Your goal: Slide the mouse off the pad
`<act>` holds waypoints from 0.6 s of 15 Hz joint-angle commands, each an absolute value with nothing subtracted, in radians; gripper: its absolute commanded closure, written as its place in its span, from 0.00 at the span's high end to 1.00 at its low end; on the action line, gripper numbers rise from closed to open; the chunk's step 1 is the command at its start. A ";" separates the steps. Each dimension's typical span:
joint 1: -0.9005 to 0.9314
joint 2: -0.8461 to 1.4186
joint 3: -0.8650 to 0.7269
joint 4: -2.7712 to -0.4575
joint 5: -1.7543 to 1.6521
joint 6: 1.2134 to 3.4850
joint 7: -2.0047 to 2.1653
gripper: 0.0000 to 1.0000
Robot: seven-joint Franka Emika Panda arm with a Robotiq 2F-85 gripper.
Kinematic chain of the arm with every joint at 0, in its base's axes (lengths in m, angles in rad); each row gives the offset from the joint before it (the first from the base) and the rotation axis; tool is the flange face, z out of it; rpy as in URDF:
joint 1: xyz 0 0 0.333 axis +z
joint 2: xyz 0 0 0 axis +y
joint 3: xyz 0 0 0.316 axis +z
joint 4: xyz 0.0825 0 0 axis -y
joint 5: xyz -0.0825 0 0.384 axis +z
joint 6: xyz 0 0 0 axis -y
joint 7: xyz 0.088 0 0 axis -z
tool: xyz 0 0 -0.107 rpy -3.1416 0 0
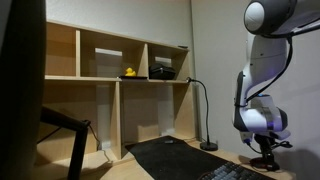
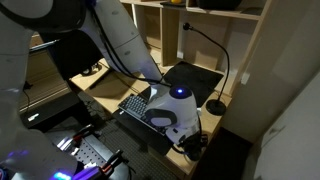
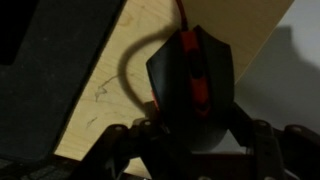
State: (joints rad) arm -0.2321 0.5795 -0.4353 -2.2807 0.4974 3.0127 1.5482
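In the wrist view a black mouse (image 3: 190,85) with a red stripe lies on the bare wooden desk (image 3: 110,100), its cable running up out of the top of the picture. The black pad (image 3: 40,70) lies to its left, and the mouse does not touch it. My gripper (image 3: 190,140) straddles the rear of the mouse, with one finger pressed to each side. In both exterior views the gripper (image 1: 265,155) (image 2: 190,145) is low at the desk, beside the pad (image 1: 170,155) (image 2: 195,78). The mouse shows under the gripper in the first exterior view.
A dark keyboard (image 1: 225,172) (image 2: 135,105) lies near the gripper. A gooseneck lamp (image 1: 208,146) (image 2: 217,105) stands at the back of the desk. Wooden shelves behind hold a yellow duck (image 1: 129,72) and a dark box (image 1: 162,71).
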 commanded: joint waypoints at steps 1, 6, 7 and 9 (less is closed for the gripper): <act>-0.266 0.661 -0.371 -2.281 0.505 2.991 1.571 0.43; -0.316 0.624 -0.300 -2.285 0.522 2.986 1.536 0.43; -0.325 0.617 -0.282 -2.286 0.524 2.981 1.530 0.43; -0.337 0.615 -0.257 -2.284 0.524 2.979 1.528 0.43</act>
